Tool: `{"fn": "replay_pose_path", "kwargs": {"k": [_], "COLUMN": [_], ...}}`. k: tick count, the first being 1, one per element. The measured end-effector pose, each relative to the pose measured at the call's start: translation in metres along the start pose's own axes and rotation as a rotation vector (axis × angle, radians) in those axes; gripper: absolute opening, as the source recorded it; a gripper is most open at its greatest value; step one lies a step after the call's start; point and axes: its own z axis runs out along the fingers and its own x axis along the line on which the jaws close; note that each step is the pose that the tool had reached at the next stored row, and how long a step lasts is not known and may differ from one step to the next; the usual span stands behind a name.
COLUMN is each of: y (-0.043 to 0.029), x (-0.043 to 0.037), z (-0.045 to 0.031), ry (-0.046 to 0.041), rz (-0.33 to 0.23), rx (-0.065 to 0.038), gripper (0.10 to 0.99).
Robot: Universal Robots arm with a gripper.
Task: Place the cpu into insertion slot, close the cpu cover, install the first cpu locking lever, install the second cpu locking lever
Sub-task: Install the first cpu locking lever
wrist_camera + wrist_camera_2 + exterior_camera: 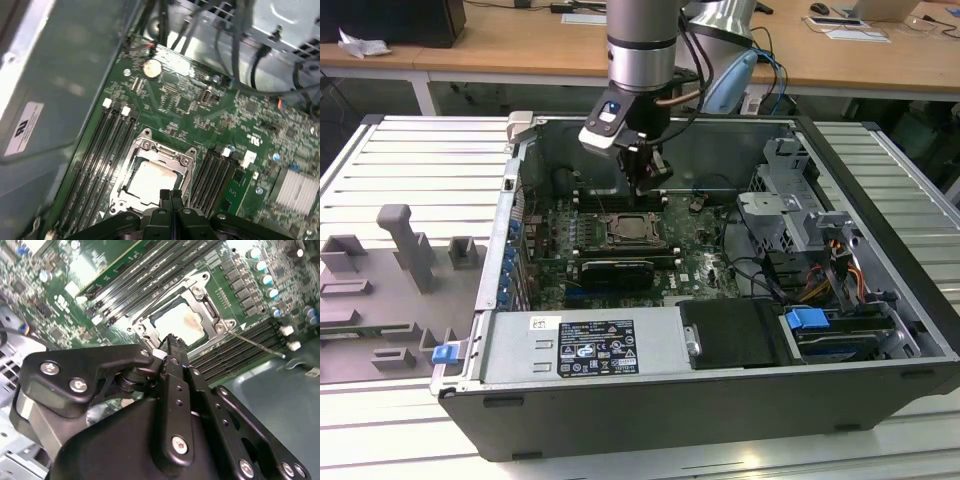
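Right, I've got the gripper (646,182) hanging inside the open computer case (720,410), just above the insertion slot (635,231) on the green board. In the first wrist view its fingers (165,196) are pressed together with nothing between them, tips over one edge of the socket; I can't tell whether they touch it. The cpu (180,322) sits in the slot, its pale top showing through the window of the cpu cover (209,307), which lies flat around it. One thin lever (255,342) sticks out from a socket corner, slanting across the black memory slots (235,352).
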Motion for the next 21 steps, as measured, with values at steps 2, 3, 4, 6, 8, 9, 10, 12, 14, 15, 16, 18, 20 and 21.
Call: {"fn": "replay_pose_path", "kwargs": {"k": [2,3,4,6,8,9,10,12,14,15,16,18,20,21], "y": [0.0000,0.0000,0.0000,0.0000,0.0000,0.0000,0.0000,0.0000,0.0000,0.0000,0.0000,0.0003,0.0009,0.0010], "x": [0.0000,0.0000,0.0000,0.0000,0.0000,0.0000,0.0000,0.0000,0.0000,0.0000,0.0000,-0.0001,-0.0004,-0.0003], "z": [0.0000,0.0000,0.0000,0.0000,0.0002,0.0002,0.0002,0.0003,0.0006,0.0006,0.0006,0.0007,0.0007,0.0008], "ry": [0.0007,0.0009,0.0011,0.0017,0.0026,0.0029,0.0032,0.0038,0.0046,0.0048,0.0050,0.0055,0.0075,0.0087], "rz": [-0.067,-0.086,-0.106,-0.151,-0.210,-0.238,-0.257,-0.301,-0.359,-0.378,-0.395,-0.425,-0.449,-0.456], "rx": [-0.006,-0.007,-0.009,-0.013,-0.018,-0.020,-0.022,-0.026,-0.031,-0.033,-0.034,-0.037,-0.039,-0.038], "gripper": [0.106,0.106,0.106,0.106,0.106,0.106,0.106,0.106,0.106,0.106,0.106,0.106,0.106,0.106]}}
